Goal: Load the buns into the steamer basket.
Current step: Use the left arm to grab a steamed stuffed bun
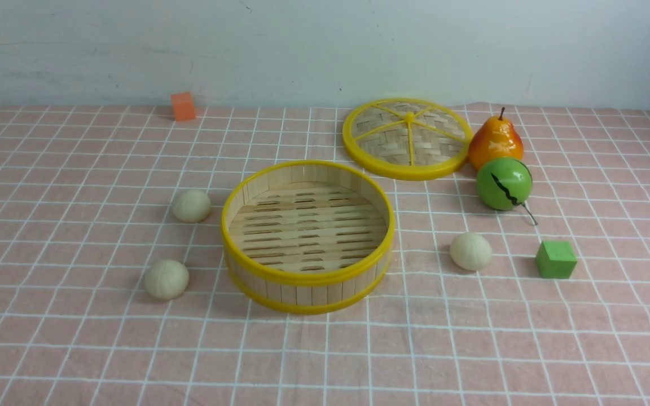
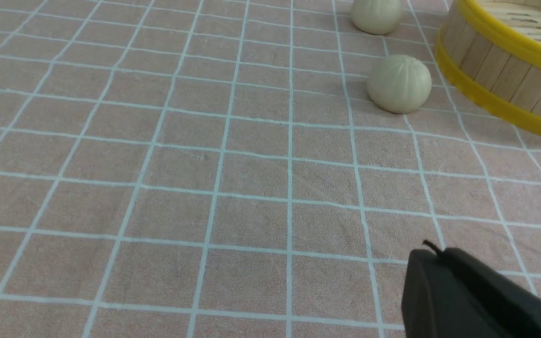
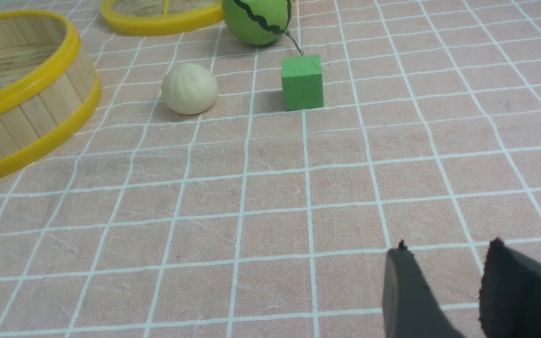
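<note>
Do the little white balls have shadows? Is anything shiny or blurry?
Front view: soft, even light; the buns cast only faint shadows on their left, and the pear has shiny spots. Left wrist view: sharp, with a pale shadow beside the nearer bun. Right wrist view: also sharp; the green cube throws a soft shadow.

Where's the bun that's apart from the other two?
Front view: the cream-white round dough bun lies right of the yellow-rimmed bamboo steamer basket, left of the green cube.
</note>
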`<state>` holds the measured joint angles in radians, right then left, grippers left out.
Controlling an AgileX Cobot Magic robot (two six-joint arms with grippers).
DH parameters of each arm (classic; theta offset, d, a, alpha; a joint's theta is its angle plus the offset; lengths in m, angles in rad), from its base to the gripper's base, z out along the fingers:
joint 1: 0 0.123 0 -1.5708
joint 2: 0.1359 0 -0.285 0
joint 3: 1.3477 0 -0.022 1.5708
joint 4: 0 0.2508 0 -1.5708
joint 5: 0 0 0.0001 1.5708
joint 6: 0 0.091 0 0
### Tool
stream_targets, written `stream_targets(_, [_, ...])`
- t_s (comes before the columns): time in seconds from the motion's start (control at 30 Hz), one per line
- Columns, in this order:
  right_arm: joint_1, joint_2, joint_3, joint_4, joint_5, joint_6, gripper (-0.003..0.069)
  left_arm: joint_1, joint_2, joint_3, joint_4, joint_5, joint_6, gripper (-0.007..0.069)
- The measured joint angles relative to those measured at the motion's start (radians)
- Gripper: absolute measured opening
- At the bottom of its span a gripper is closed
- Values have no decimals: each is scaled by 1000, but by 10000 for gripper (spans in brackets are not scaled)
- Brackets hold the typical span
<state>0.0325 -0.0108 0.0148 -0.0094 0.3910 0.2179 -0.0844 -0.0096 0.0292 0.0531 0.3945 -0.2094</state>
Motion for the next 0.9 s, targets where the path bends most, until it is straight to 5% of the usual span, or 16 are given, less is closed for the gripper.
stream_targets(0.37, [0,0,0,-17,-12,-1,239,0,0,0,20,-13,2,18])
stream_targets(0.77, [0,0,11,-107,-454,56,239,0,0,2,23,-565,1,29])
stream_targets(0.9, [-1,12,11,-99,-631,114,239,0,0,2,22,-721,-129,36])
